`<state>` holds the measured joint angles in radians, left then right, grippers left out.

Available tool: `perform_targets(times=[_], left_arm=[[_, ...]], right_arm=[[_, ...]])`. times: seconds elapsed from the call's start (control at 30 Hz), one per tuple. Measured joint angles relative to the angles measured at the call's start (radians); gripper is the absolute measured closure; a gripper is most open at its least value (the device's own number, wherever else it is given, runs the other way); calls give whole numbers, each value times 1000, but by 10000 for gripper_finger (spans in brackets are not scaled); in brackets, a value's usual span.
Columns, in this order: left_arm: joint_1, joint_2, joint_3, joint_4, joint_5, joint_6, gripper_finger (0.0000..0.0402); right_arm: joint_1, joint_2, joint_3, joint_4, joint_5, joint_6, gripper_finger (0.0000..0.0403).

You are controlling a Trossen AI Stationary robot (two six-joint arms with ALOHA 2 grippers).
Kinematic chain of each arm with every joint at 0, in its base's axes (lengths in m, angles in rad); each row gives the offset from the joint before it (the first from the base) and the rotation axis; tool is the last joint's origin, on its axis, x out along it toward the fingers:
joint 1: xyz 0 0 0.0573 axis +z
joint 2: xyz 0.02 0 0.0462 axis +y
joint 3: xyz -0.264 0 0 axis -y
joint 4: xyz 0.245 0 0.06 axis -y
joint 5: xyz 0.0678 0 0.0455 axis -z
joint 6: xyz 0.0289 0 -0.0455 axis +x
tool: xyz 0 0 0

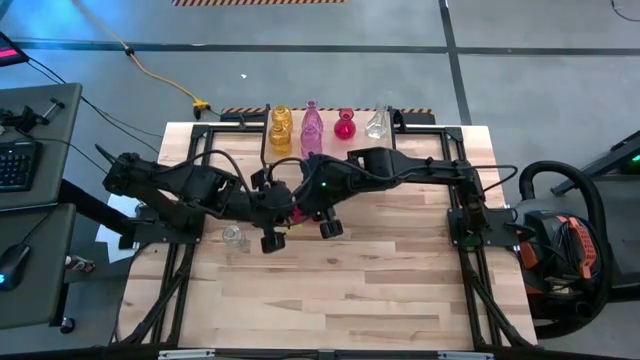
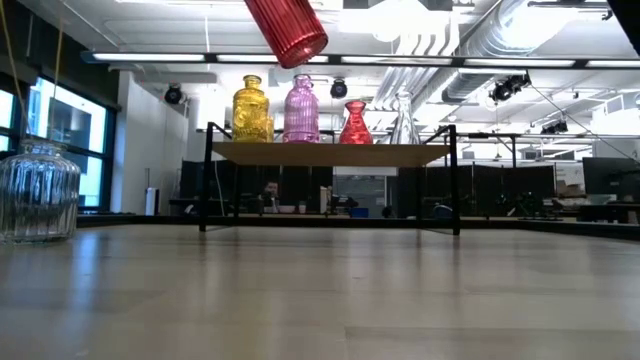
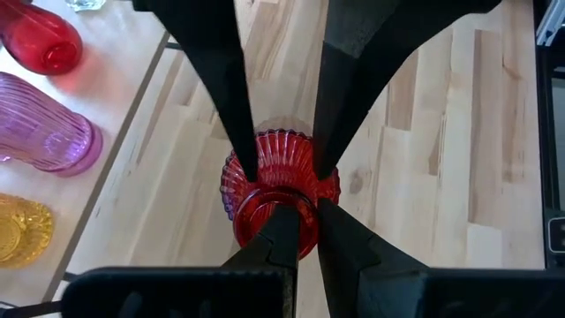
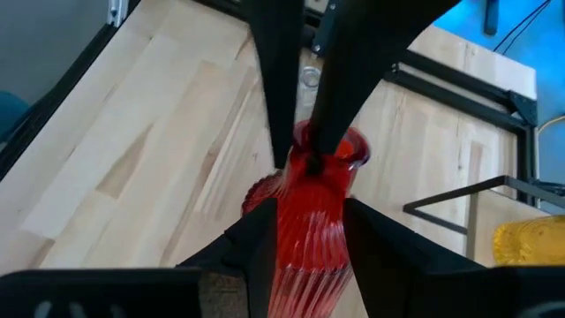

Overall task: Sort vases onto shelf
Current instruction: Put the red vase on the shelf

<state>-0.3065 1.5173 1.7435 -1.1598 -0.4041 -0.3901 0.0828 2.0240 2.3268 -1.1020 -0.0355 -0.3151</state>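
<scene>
A red ribbed vase (image 2: 288, 28) hangs tilted in the air above the table's middle, between both grippers. My left gripper (image 3: 305, 240) is shut at its mouth end and my right gripper (image 4: 305, 234) is shut across its ribbed belly; in the high view they meet at the red vase (image 1: 297, 213). The shelf (image 2: 330, 154) stands at the far edge and carries a yellow vase (image 2: 251, 110), a pink vase (image 2: 301, 110), a red vase (image 2: 357, 124) and a clear vase (image 2: 403, 118), all upright on their bases. Another clear vase (image 1: 233, 236) stands on the table. My left gripper pinches the red vase's mouth end (image 4: 328, 161) between nearly closed fingers, coming from the table's left. I cannot tell whether one finger is inside the mouth. The vase is lifted clear. My right gripper pinches the ribbed belly (image 4: 307, 231) between its two fingers (image 3: 245, 150), which lie across it from the right. The vase is tilted and clear of the table.
The clear vase on the table (image 2: 38, 190) stands near the left arm, just left of the grippers. The near half of the wooden table (image 1: 340, 300) is bare. Black frame rails run along the table's left and right sides.
</scene>
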Motion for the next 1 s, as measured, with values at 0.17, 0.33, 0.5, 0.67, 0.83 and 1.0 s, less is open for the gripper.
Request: perform_targets(times=[0.17,0.33,0.5,0.67,0.83,1.0], left_arm=[[0,0,0,4,-2,0,389],[2,0,0,-1,-13,2,389],[1,-1,0,-1,-12,2,389],[1,-1,0,0,-5,0,389],[1,-1,0,0,-5,0,389],[1,-1,0,0,-4,0,389]], right_arm=[[0,1,0,32,2,-1,279],[12,1,0,38,126,0,279],[22,1,0,38,147,-25,279],[17,1,0,34,135,48,279],[14,1,0,34,131,-2,279],[21,1,0,32,133,-25,279]])
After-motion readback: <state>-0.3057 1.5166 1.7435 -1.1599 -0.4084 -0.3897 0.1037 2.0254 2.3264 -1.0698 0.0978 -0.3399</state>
